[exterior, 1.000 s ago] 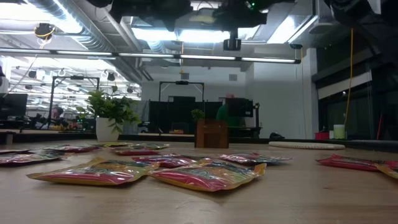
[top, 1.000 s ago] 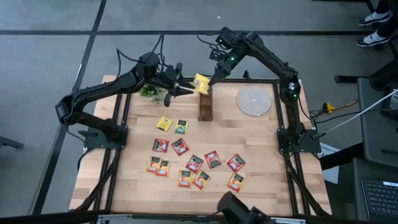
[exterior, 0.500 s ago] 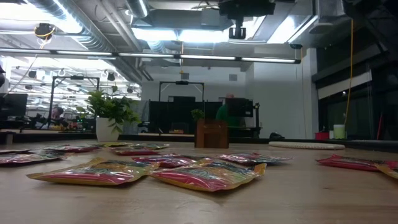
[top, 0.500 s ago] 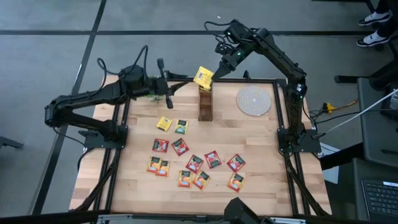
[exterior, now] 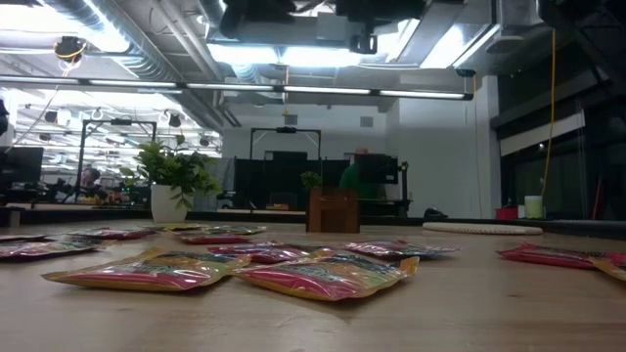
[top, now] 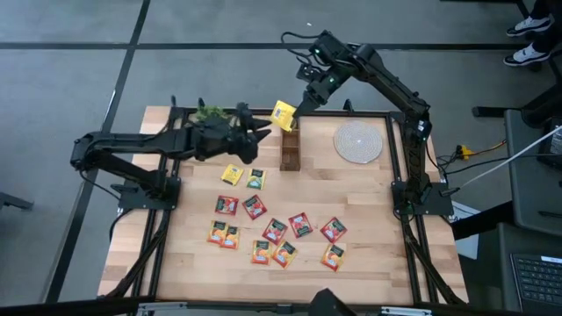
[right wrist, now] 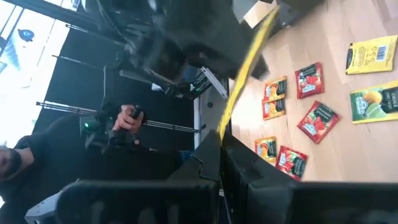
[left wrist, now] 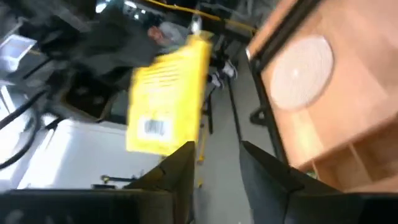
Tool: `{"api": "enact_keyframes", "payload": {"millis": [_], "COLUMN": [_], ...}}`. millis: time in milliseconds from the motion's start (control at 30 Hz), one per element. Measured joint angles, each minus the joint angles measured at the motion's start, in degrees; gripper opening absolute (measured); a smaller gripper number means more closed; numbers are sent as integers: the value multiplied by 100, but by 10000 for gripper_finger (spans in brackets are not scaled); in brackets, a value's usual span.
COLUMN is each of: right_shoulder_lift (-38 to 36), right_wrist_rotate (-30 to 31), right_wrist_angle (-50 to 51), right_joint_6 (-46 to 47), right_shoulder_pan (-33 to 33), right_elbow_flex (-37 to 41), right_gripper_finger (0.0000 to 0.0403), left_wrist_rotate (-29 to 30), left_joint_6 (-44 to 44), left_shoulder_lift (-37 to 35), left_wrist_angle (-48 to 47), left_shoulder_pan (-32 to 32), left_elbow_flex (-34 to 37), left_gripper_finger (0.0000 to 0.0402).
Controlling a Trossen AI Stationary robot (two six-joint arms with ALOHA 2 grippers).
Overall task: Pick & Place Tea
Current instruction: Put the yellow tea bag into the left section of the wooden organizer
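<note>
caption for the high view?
Right claw holds a yellow tea sachet above the wooden box; left claw alongside.

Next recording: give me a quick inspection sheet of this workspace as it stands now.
Surface: wooden table, dark frame.
Job's things: tea sachets scattered flat; one yellow sachet held above the wooden box.
Clutter: potted plant, round woven mat.
Grippers: right gripper shut on the yellow sachet; left gripper beside it, empty, fingers apart.
Cables: some on the floor at right.
Surroundings: a person's shoes at the top right.
</note>
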State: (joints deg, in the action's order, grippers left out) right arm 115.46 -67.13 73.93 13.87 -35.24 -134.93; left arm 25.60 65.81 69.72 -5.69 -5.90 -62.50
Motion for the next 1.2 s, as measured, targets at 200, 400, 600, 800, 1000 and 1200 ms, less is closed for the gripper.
{"api": "enact_keyframes", "payload": {"millis": [200,400,600,800,1000,1200], "right_shoulder_lift": [0,1,2,4,4,5], "right_wrist_rotate": [2,17,170,316,391,520], "right_wrist_angle": [-266,-399,-794,-824,-924,-951], "right_joint_6": [390,452,696,692,708,708], "right_shoulder_pan": [30,43,119,228,330,393], "right_elbow_flex": [2,2,2,4,7,7], "right_gripper_finger": [4,6,6,8,9,9], "left_wrist_rotate": [556,869,1036,1087,1087,1095], "left_joint_6": [485,511,520,698,703,703], "left_shoulder_lift": [239,244,244,244,244,244], "left_wrist_angle": [394,596,653,810,813,811], "left_shoulder_pan": [149,255,254,244,243,291], "left_elbow_flex": [2,0,0,0,0,0], "left_gripper_finger": [182,216,220,210,198,120]}}
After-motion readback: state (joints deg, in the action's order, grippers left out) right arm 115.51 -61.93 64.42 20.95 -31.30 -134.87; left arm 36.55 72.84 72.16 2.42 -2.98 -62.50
